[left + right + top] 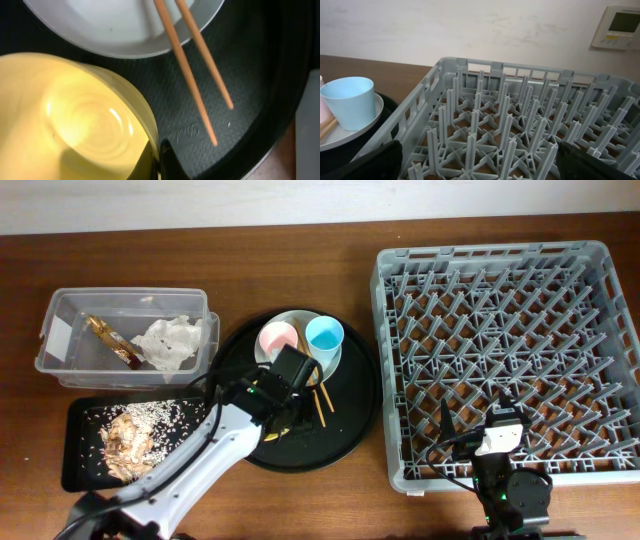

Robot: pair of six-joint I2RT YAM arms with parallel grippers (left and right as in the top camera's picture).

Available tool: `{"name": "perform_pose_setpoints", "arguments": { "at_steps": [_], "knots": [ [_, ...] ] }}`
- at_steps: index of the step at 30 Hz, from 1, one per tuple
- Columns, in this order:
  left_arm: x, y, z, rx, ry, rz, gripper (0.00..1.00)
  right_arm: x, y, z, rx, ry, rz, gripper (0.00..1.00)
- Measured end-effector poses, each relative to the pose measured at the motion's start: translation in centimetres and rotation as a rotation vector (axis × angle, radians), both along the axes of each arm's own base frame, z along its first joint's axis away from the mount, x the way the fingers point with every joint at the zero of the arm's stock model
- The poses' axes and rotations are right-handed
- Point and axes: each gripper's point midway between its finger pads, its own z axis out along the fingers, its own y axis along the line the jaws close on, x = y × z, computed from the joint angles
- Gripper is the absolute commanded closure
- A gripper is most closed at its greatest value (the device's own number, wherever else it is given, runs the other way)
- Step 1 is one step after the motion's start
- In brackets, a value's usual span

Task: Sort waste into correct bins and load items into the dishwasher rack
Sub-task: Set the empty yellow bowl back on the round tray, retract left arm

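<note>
Round yellow bowl [75, 125] is gripped at rim by left pincer [159, 162]; right pincer [480, 167] is spread wide above grey plastic pegged rack [520, 100].

Bare desk [300, 255] runs wide behind the tub [125, 292] and round tray [362, 418]. Only a narrow gap parts that tray from the rack [500, 320], whose pegs stand uncovered. The left arm [190, 465] crosses a corner of the shallow tray [80, 462], and chopsticks [322, 394] lie close beside the bowl [75, 120].
</note>
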Motion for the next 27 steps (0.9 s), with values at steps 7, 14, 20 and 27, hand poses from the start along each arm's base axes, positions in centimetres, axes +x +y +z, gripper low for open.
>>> {"name": "perform_pose_setpoints", "arguments": {
  "at_steps": [7, 14, 20, 27],
  "knots": [
    [0.6, -0.4, -2.0, 0.014, 0.026, 0.01, 0.18, 0.0, 0.0, 0.0, 0.0, 0.0, 0.0, 0.02],
    [8.4, 4.1, 8.7, -0.025, -0.208, 0.189, 0.01, 0.0, 0.0, 0.0, 0.0, 0.0, 0.0, 0.02],
    [9.9, 26.8, 16.3, 0.321, -0.417, 0.779, 0.01, 0.0, 0.0, 0.0, 0.0, 0.0, 0.0, 0.02],
    [7.0, 33.9, 16.9, 0.463, -0.398, 0.975, 0.01, 0.0, 0.0, 0.0, 0.0, 0.0, 0.0, 0.02]
  ]
}}
